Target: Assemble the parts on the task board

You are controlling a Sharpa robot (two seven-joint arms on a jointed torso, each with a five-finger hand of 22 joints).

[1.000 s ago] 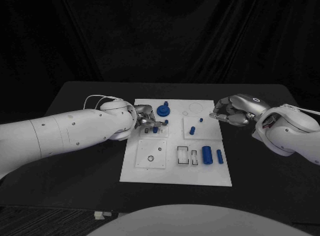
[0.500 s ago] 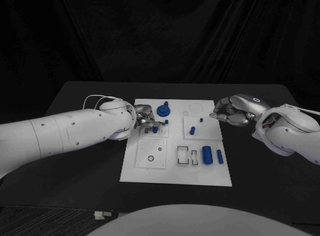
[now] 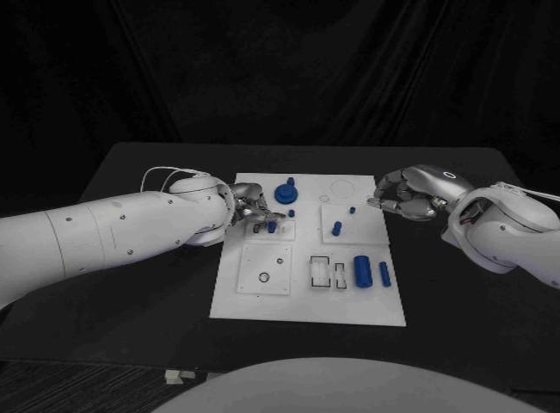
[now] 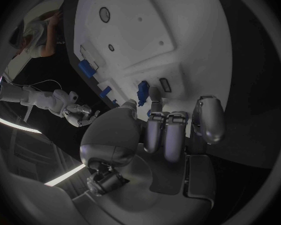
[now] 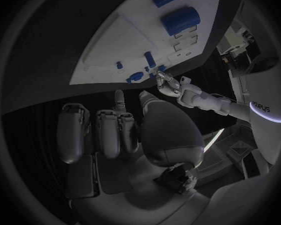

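Note:
The white task board (image 3: 307,301) lies mid-table. My left hand (image 3: 256,211) is over its far-left part, thumb and a fingertip close to a small blue peg (image 3: 271,227) that stands in a small oblong plate; the left wrist view shows the peg (image 4: 142,91) between those tips, in front of the left hand (image 4: 165,130). A round blue part (image 3: 286,191) sits just behind. Another peg (image 3: 337,228) and a tiny blue piece (image 3: 353,209) stand mid-board. Two blue cylinders (image 3: 363,268) lie at the right. My right hand (image 3: 403,196) hovers at the board's far-right edge, fingers curled in on nothing.
A square plate with a small ring (image 3: 265,269) and open rectangular slots (image 3: 321,271) occupy the board's near half. A thin circle outline (image 3: 343,187) marks its far end. Black table (image 3: 131,284) surrounds the board on all sides.
My left forearm and hand have shifted slightly back and to the left. The peg, the other parts and the right hand stay where they were.

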